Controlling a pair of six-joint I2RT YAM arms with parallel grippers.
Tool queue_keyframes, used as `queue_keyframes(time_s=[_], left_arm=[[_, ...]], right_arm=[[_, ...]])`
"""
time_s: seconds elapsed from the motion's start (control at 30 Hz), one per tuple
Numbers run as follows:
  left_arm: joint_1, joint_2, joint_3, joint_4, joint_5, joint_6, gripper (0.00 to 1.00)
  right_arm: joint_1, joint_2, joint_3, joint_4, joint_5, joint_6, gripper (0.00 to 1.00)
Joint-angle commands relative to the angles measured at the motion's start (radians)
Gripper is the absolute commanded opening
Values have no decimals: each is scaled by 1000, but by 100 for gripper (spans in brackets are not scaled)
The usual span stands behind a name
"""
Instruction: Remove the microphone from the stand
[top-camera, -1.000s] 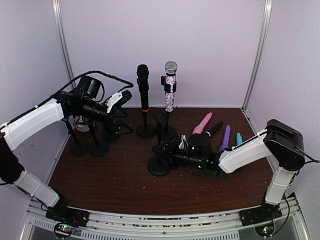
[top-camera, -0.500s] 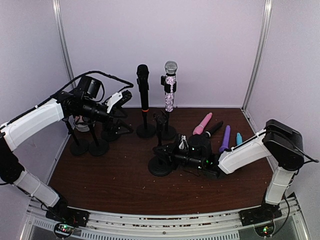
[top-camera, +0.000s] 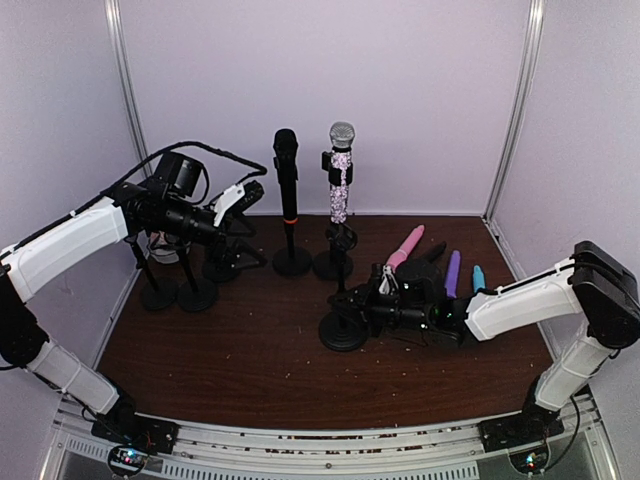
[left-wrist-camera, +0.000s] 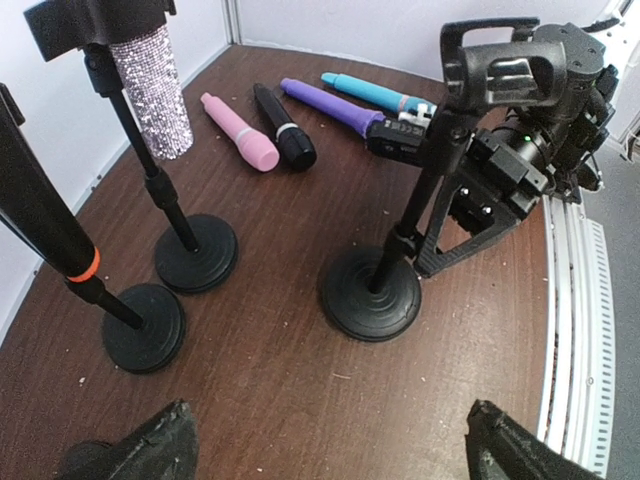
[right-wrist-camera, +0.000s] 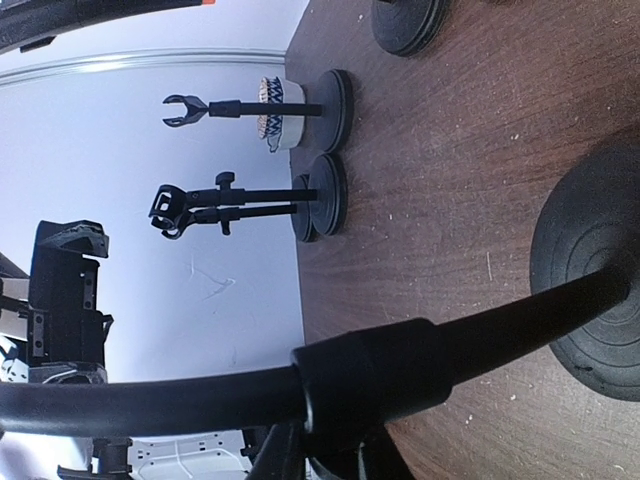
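A black microphone with an orange ring (top-camera: 287, 180) and a glittery microphone (top-camera: 341, 175) stand upright in stands at the back; both show in the left wrist view (left-wrist-camera: 45, 225) (left-wrist-camera: 150, 90). My right gripper (top-camera: 375, 298) is shut on the pole (right-wrist-camera: 400, 375) of an empty black stand (top-camera: 343, 332), low near its round base (right-wrist-camera: 595, 300). Its clip (left-wrist-camera: 500, 60) holds nothing. My left gripper (top-camera: 240, 195) hangs open and empty at the back left, fingertips (left-wrist-camera: 130, 450) wide apart above bare table.
Pink (top-camera: 405, 247), black (top-camera: 430, 255), purple (top-camera: 452, 275) and teal (top-camera: 478, 277) microphones lie on the table at the right. Empty stands (top-camera: 197, 293) and a white bowl (right-wrist-camera: 280, 115) sit by the left wall. Walls enclose the table.
My right gripper has slid the empty stand to the right, toward the loose microphones, and the right arm has pulled back rightward. The left arm has not moved.
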Motion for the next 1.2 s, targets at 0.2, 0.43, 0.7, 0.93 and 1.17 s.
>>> queue_keyframes(time_s=[0.2, 0.43, 0.7, 0.93, 1.17], left_arm=[[-70, 61, 4, 63, 44, -32, 92], [-92, 104, 27, 104, 41, -62, 91], [-105, 117, 4, 131, 33, -74, 90], [-105, 112, 8, 118, 19, -54, 89], [-105, 92, 4, 96, -4, -32, 89]], right_arm=[[-43, 29, -81, -223, -44, -107, 0], [-49, 0, 41, -580, 6, -267, 0], [-48, -4, 136, -784, 74, -350, 0], [-47, 7, 202, -906, 128, -418, 0], [-3, 7, 335, -1059, 293, -541, 0]])
